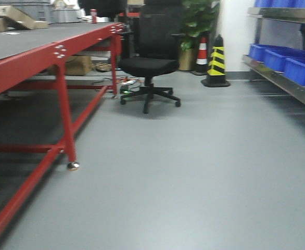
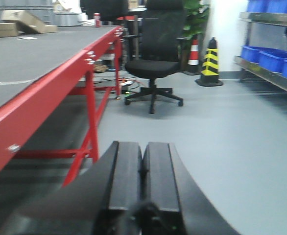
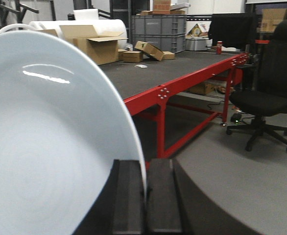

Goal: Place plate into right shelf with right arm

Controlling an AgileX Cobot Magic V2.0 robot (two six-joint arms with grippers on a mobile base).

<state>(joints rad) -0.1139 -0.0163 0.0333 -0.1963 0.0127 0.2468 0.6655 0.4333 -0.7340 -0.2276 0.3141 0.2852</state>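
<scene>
Plate (image 3: 50, 147) stands on edge, its rim clamped by the right end effector (image 3: 144, 196), near the red-framed surface (image 3: 182, 63). The left end effector (image 2: 143, 181) is closed on nothing. The right shelf (image 1: 277, 78) stands across the floor (image 1: 194, 172) from that surface.

Tabletop: a long, flat grey tabletop (image 1: 22, 44) on a red-painted steel frame with bolted legs.
Tabletop, far end: open brown cardboard boxes (image 3: 97, 44), smaller tipped cartons (image 3: 151, 50), stacked grey plastic crates (image 3: 158, 29), a thick white foam roll (image 3: 92, 24) and a small red can (image 3: 219, 47) near the corner.
Floor: a smooth pale grey floor (image 1: 204, 177) carries the table's legs, a black swivel office chair (image 1: 147, 66), a black-and-yellow striped cone (image 1: 216, 62) and an orange-and-white traffic cone (image 1: 201, 52).
Shelf: a shiny stainless-steel shelf (image 1: 277, 79) at the right edge holds a row of large blue plastic bins (image 1: 298, 70).
</scene>
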